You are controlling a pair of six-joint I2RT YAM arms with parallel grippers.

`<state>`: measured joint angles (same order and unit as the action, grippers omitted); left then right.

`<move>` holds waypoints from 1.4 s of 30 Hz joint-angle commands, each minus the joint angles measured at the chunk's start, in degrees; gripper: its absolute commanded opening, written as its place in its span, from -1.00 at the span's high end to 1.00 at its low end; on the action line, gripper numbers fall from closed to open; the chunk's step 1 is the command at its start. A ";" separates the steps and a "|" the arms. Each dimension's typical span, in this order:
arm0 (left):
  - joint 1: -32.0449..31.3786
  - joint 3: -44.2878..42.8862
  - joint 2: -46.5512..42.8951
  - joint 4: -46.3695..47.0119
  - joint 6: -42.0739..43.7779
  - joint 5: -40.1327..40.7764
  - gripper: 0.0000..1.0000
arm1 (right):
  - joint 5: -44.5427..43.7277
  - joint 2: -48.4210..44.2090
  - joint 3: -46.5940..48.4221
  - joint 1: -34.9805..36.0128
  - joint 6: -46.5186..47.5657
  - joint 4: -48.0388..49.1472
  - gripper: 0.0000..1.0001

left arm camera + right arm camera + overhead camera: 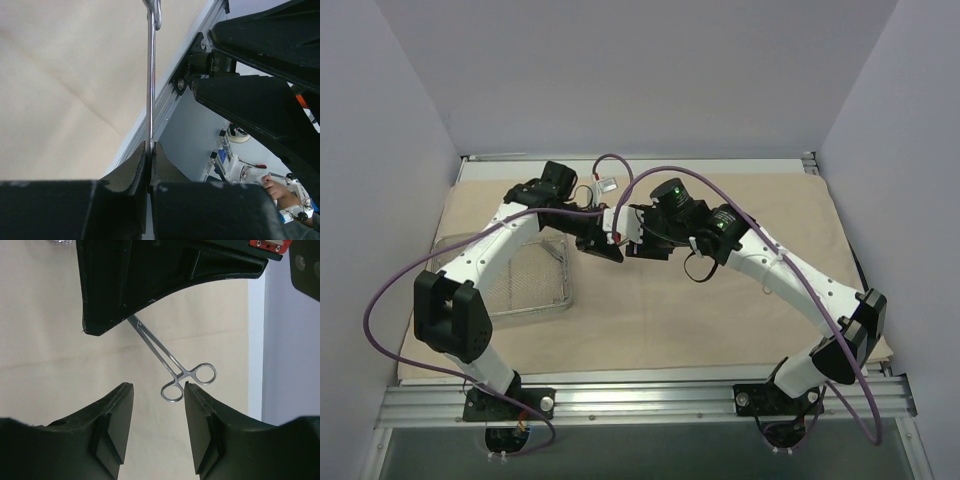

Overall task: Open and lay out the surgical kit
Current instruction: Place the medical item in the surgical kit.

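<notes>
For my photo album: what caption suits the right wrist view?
Left hand holds ring-handled forceps by the tip, handles between open fingers of the right hand, above beige cloth.

Count: one beige cloth wrap (720,310), one wire-mesh tray (532,310), one ring-handled instrument (180,373) in sight, with two finger rings. Arms: two in all — left arm (490,250) and right arm (800,285).

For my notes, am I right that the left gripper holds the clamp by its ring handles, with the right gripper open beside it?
Not quite: the left gripper holds the clamp by its tip end, as the right wrist view shows; the right gripper is open beside it.
</notes>
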<state>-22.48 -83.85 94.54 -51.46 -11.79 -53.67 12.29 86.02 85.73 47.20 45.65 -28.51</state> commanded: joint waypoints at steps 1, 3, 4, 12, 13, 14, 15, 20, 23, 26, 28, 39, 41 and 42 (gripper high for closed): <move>-1.16 -0.35 -2.08 1.45 0.02 -3.90 0.95 | 1.32 0.03 2.16 -0.44 3.39 -0.84 0.10; -1.51 -0.61 -1.99 1.63 -0.16 -4.60 0.95 | 1.68 0.64 2.42 -0.44 3.57 -0.58 0.10; -1.86 -1.13 -1.91 1.02 0.27 -4.60 0.95 | 1.59 1.08 2.33 -0.36 3.57 -0.49 0.10; -2.57 -3.33 -1.03 -1.53 2.56 -5.74 0.95 | 1.85 2.40 1.46 -0.27 4.71 -0.66 0.11; -2.66 -3.51 -0.94 -1.71 2.74 -5.74 0.95 | 1.86 2.57 1.37 -0.27 4.71 -0.58 0.12; -2.74 -3.68 -0.85 -1.97 2.91 -5.74 0.95 | 1.86 2.66 1.28 -0.27 4.71 -0.58 0.13; -3.01 -4.12 -0.68 -2.24 3.26 -5.74 0.95 | 1.25 2.66 0.93 -0.27 4.80 -0.32 0.13; -3.89 -4.39 -0.41 -2.41 3.79 -6.10 0.95 | -0.69 3.72 0.40 -0.18 5.85 -0.14 0.26; -4.24 -4.39 -0.50 -2.59 4.23 -6.01 0.95 | -2.27 4.51 0.31 0.08 6.29 0.21 0.44; -4.24 -4.39 -0.50 -2.68 4.32 -6.01 0.95 | -2.63 5.03 0.31 0.09 6.56 0.39 0.47; -4.15 -4.48 -0.50 -2.85 4.41 -5.83 0.95 | -2.80 5.12 0.40 0.17 6.65 0.21 0.51; -1.17 -3.08 -2.69 1.36 2.30 -3.02 -0.20 | -4.74 2.84 -3.37 -0.09 3.05 0.83 1.00; 0.59 -1.93 -3.57 4.34 0.90 -2.75 -0.28 | -4.82 1.79 -4.17 -0.79 2.43 0.48 1.00; 2.68 -0.80 -4.45 5.57 0.20 -2.93 -0.30 | -4.39 1.52 -4.95 -1.14 2.17 0.30 1.00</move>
<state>-23.35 -85.25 94.65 -51.55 -10.46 -55.48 10.26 89.52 82.74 47.35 49.65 -26.57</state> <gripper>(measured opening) 0.640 0.036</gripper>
